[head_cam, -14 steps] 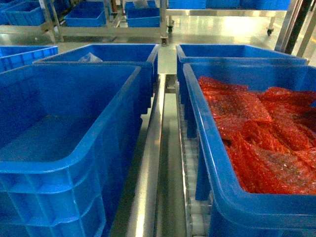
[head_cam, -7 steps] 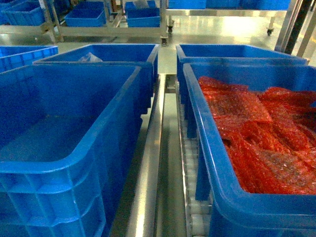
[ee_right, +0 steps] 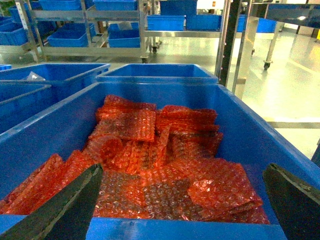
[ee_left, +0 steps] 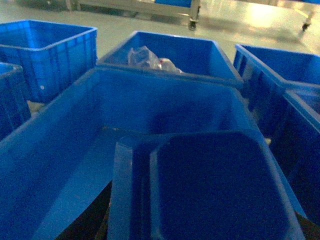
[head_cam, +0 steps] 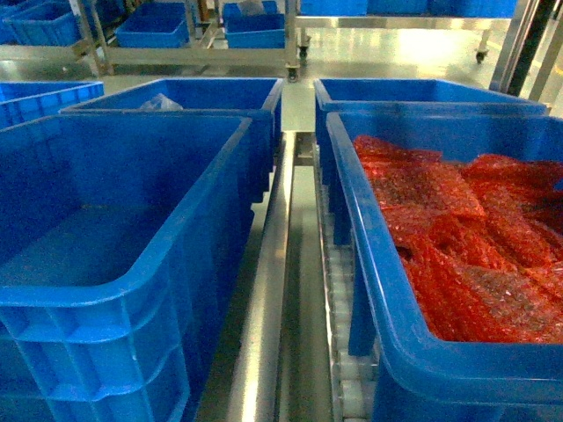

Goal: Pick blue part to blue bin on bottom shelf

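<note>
The blue part (ee_left: 215,190), a dark-blue piece with a raised rim, fills the lower left wrist view. My left gripper (ee_left: 200,225) is opening around it; only one dark finger (ee_left: 92,220) shows beside it. The part hangs over the near end of the blue bin (ee_left: 150,105), a large crate with nothing showing inside. In the head view this blue bin (head_cam: 132,167) stands at the left on the bottom shelf, beside a steel rail (head_cam: 268,290). My right gripper (ee_right: 182,170) is open, its fingers wide apart above the near rim of another crate. Neither gripper appears in the head view.
A like blue crate (head_cam: 369,264) full of red crinkly packets (head_cam: 457,237) stands on the right over white rollers (head_cam: 339,290). Two more blue crates (head_cam: 220,92) sit behind, one holding a clear bag (ee_left: 145,57). Racks with blue crates line the far floor.
</note>
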Available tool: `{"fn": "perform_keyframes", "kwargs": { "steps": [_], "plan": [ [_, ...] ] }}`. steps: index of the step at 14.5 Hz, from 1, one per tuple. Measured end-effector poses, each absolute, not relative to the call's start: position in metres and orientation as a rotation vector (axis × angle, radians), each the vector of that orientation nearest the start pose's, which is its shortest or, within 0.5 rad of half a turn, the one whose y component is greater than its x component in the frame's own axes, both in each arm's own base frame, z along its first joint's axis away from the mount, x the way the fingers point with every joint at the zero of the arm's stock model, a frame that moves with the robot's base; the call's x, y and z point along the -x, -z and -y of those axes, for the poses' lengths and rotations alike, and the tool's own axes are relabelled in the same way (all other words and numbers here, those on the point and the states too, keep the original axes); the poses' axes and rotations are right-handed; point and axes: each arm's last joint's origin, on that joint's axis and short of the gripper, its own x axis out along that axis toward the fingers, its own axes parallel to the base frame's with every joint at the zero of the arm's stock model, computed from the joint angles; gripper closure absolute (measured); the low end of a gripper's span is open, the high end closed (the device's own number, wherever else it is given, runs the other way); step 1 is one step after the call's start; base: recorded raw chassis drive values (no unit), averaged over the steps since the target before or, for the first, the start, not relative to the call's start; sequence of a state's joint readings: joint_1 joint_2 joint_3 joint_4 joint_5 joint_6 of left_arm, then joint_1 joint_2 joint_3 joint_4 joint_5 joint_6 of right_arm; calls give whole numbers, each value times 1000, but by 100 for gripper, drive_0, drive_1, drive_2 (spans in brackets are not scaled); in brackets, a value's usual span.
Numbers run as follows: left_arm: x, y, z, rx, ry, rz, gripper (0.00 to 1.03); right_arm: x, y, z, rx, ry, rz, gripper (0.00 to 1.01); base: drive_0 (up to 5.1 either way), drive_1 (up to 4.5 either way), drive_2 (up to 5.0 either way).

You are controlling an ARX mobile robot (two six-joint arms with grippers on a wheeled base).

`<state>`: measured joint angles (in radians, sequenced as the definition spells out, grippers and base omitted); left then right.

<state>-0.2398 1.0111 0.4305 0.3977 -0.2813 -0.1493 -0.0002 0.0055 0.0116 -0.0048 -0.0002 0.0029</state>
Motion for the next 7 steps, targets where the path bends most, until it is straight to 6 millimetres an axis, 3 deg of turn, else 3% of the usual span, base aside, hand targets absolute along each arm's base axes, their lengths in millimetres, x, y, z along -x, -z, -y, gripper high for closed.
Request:
{"fn": "perform_keyframes", "kwargs": {
  "steps": [1,2,4,5,7],
  "plan": [
    [-225,-222,45,94,-70,-202,16,-97,-167,0,-3,0,1,3,0,0,0],
    [-218,-218,38,68,-9,-41,21,-97,-167,0,-3,0,1,3,0,0,0],
    [-168,-188,13,17,-3,-9,95,-97,-167,0,-3,0,1,3,0,0,0],
    [-166,-187,13,17,-3,-9,100,-97,-167,0,-3,0,1,3,0,0,0],
    [-161,-184,11,16,-1,-11,101,-97,-167,0,-3,0,1,3,0,0,0]
  ]
}}
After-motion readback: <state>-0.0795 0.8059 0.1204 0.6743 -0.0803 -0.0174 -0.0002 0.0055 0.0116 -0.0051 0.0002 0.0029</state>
